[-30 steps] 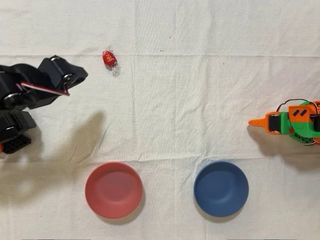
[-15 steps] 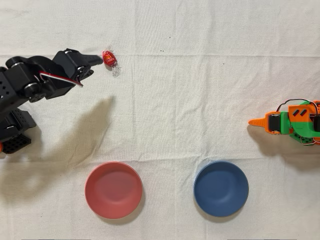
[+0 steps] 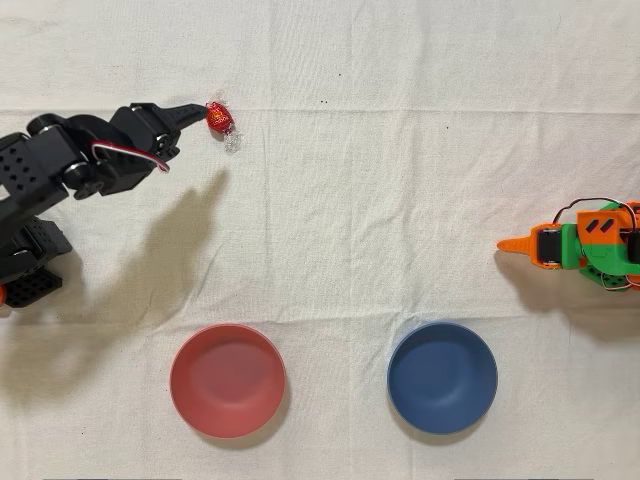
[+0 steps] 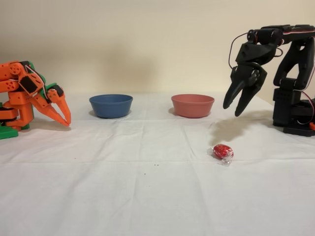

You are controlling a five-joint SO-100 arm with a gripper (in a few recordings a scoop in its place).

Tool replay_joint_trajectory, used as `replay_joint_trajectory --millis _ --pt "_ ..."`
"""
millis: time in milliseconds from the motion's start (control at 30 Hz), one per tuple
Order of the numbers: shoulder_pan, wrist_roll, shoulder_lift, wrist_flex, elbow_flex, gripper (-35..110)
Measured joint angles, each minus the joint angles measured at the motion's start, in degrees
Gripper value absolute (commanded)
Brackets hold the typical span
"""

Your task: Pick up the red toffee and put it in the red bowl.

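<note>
Though foil-shiny, red toffee (image 4: 222, 151) under parted end effector (image 4: 235, 111)

A table draped in a creased white cloth (image 3: 400, 200) is carrying everything here. The red toffee (image 3: 218, 118) is lying on the cloth toward the far side from the bowls, its clear wrapper ends sticking out. In the overhead view the red bowl (image 3: 227, 380) is sitting near the bottom edge, with the blue bowl (image 3: 442, 377) resting to its right, the two apart. The black arm's base (image 4: 295, 115) is standing on the cloth at the right of the fixed view, and the idle orange arm (image 4: 24, 101) is sitting at the left.
</note>
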Motion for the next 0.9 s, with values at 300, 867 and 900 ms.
replay_joint_trajectory --millis 300,867,900 --pt "-0.09 -1.49 -4.66 -6.59 2.11 33" --pt "-1.32 -1.05 -15.73 -15.12 2.20 32" --pt "-1.49 -1.05 -16.44 -15.56 2.20 32"
